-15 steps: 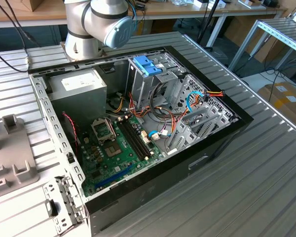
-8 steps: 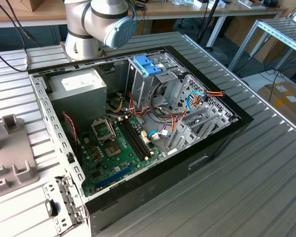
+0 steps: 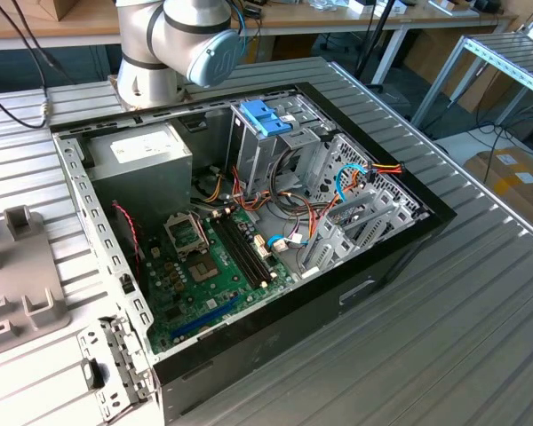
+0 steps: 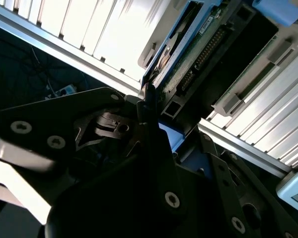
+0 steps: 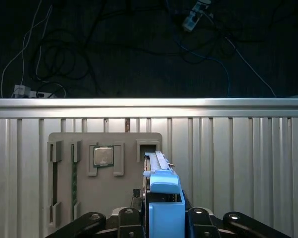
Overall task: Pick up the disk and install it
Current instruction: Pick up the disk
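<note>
The exterior view looks down on a black computer case point(image 3: 338, 302); both wrist views, hugging the black gripper point(image 5: 163, 218), share the ribbed aluminium table point(image 5: 238, 148) point(image 4: 89, 34).

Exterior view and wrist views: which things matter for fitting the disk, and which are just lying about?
Part of the job: the disk, the gripper astride it, the drive cage, the computer case.

Just lying about: the processor chip in the grey tray, the floor cables, the cardboard box.

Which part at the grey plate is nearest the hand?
The blue-railed rectangular disk, on edge at the hand; the square silver chip and green memory stick sit farther off.
</note>
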You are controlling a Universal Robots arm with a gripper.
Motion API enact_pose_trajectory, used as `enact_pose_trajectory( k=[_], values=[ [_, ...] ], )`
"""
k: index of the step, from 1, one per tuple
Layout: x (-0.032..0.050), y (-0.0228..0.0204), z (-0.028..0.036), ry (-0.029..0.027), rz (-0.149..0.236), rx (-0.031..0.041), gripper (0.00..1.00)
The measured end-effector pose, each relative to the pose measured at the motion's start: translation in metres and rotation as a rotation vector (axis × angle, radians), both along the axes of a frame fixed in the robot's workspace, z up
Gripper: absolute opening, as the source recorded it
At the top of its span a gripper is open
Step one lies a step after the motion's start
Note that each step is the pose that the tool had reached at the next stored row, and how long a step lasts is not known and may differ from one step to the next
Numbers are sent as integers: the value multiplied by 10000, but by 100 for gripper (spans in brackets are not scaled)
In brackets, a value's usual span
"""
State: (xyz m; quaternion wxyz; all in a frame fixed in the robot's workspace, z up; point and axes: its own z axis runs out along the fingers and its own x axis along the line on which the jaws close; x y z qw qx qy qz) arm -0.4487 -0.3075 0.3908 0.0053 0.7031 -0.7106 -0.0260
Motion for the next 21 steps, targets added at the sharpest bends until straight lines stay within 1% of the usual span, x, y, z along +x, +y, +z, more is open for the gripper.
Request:
enact_pose_trajectory(
  k=[5,19,21],
  values=[
    [1,0,72,0,0,0,37],
    [2,0,243,0,0,-1,37],
    [3,0,293,-1,0,-1,37]
  ],
)
